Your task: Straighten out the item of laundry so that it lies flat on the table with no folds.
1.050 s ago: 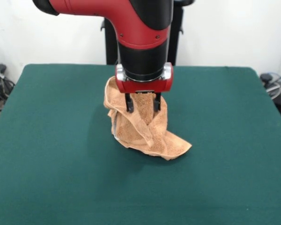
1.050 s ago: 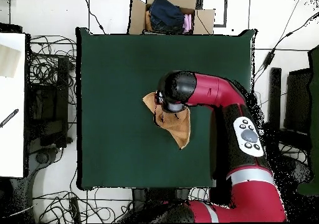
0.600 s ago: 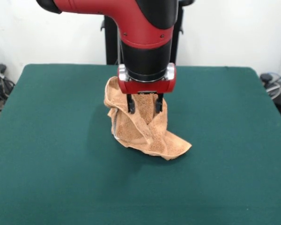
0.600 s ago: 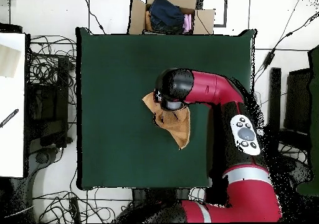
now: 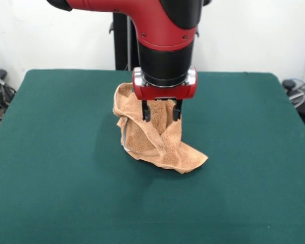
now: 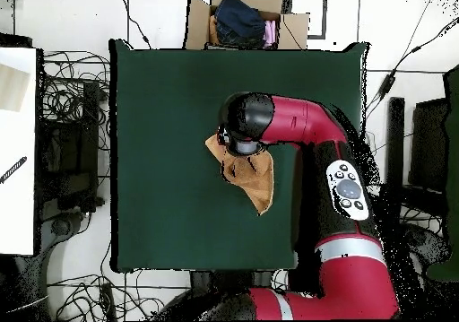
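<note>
Green felt covers the tabletop (image 5: 56, 168) from edge to edge, seen from the front against a white wall. At its middle my claw (image 5: 162, 110) hangs straight down from my red and black arm (image 5: 165, 35); its two dark fingers (image 5: 146, 110) stand wide apart above the orange-tan towel (image 5: 157, 140), with nothing between them. Bunched and crumpled, the towel lies in folds under the claw. One rounded lobe rises behind my wrist, on its left as seen from the front. A flat corner spreads on the felt toward the near right. Its lower left edge curls under, leaving a dark hollow.

From overhead, the same tabletop (image 6: 161, 103) fills the centre of a floor strewn with cables (image 6: 67, 103). A cardboard box (image 6: 246, 21) holding dark clothing sits just beyond the top edge. My arm (image 6: 305, 126) reaches in from the lower right, and its black wrist covers the claw and the top of the towel (image 6: 255, 182). What shows of the towel is a tan wedge pointing toward the bottom of the view, with a smaller flap poking out at the left of the wrist.
</note>
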You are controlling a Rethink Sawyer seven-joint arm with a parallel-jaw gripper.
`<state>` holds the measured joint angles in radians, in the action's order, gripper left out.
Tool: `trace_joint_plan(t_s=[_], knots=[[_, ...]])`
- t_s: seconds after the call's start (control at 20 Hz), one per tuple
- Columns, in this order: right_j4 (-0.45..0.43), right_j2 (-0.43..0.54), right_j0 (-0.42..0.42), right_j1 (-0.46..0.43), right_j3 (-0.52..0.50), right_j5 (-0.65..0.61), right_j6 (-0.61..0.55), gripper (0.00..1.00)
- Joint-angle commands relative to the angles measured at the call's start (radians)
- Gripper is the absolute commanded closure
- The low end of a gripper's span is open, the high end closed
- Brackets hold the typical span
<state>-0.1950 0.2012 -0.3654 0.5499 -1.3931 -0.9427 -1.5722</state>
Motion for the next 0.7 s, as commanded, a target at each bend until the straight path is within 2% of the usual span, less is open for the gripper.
trace_joint_plan(t_s=[0.05, 0.7], knots=[[0.009, -0.01, -0.021, 0.008, -0.036, -0.06, -0.081, 0.0], [-0.007, -0.003, -0.035, -0.02, 0.0, -0.066, -0.061, 0.0]])
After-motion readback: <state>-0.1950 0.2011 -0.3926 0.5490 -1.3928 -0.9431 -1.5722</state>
